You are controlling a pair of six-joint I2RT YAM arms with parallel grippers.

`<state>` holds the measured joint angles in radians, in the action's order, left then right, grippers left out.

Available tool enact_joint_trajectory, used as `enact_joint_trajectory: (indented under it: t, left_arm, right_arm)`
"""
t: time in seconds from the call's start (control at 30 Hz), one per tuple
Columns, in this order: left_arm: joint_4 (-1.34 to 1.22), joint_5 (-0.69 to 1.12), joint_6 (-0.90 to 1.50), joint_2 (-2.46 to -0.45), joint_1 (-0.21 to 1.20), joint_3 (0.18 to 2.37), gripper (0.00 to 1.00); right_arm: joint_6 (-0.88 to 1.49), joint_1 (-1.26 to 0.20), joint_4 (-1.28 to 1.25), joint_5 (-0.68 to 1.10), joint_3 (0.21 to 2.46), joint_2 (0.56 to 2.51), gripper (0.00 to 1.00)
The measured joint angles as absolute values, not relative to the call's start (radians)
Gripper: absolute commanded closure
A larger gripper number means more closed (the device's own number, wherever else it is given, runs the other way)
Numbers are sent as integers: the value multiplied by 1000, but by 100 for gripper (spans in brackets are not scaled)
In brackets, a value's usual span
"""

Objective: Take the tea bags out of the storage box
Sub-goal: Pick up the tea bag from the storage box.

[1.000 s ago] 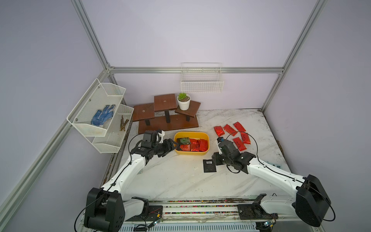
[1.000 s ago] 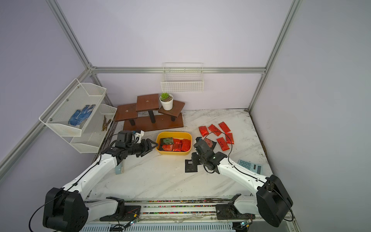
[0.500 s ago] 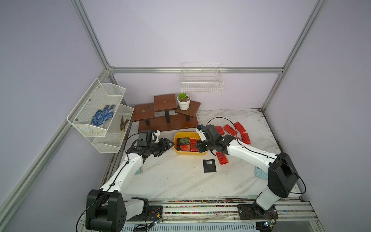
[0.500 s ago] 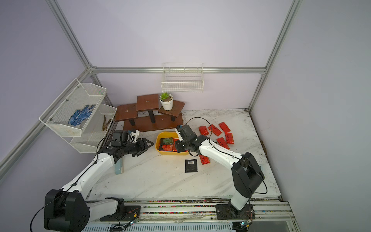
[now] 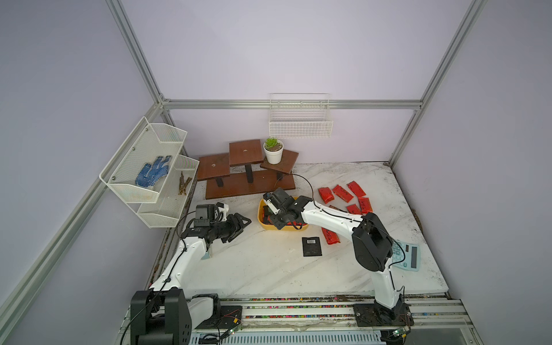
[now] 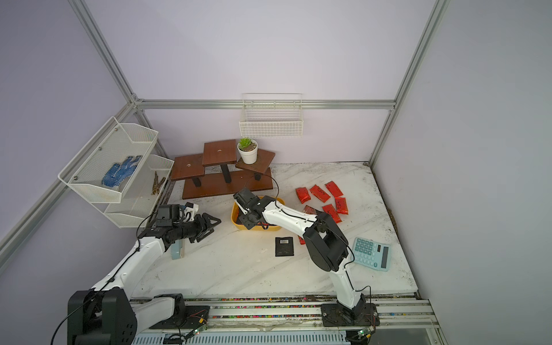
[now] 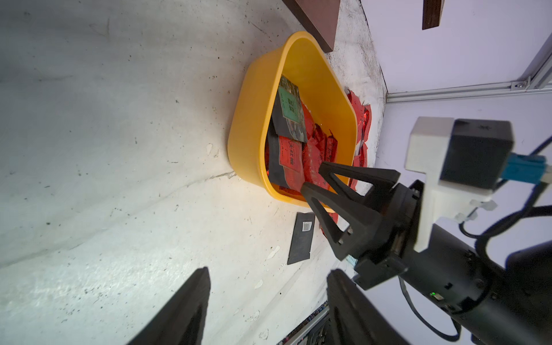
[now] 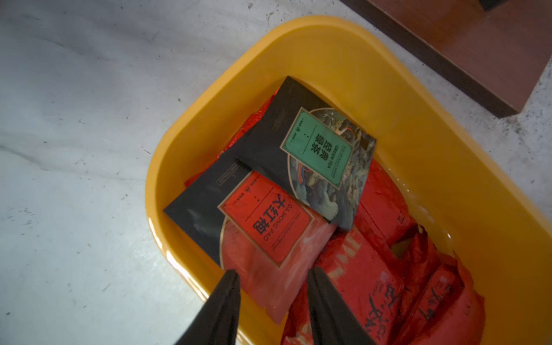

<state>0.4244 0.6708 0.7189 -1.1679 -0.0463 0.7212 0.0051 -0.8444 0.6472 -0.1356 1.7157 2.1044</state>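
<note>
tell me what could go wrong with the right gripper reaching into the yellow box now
1. The right gripper hangs open over the red-faced sachet, which lies partly under the green-faced sachet; a lift may drag both along.
2. Its fingertips sit close to the near wall of the storage box; closing there could catch the rim and shift the box, which the left gripper, open and apart from it, does not steady.

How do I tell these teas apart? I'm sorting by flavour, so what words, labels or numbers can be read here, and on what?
"GREEN TEA": green-label sachet in the storage box; its Chinese characters are unclear.
"DA HONG PAO", "大红袍": red-label sachet partly under it.
Red foil pouches: black Chinese script, not legible.
Black sachet outside the storage box: barcode, digits too small.
Calculator: keys too small.
</note>
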Motion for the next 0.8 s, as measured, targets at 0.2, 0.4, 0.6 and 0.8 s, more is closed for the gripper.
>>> enact_joint_trajectory:
  t: [0.2,0.4,0.6,0.8]
  left_arm:
    - [411,693,719,-1157,-57,721,34]
    - [410,704,719,-1151,-59,721,34]
    - [404,707,719,-1139,-59,706,34]
    - [405,711,719,-1132,-59,684,34]
  right_arm:
    - [-40,-867,660,-228,1782,2169,56]
    - [-55,-873,658,-305,1827,2205,56]
    - [-66,-873,652,-371,1879,2259,56]
    - [-77,-873,651,-418,1936,2312,63]
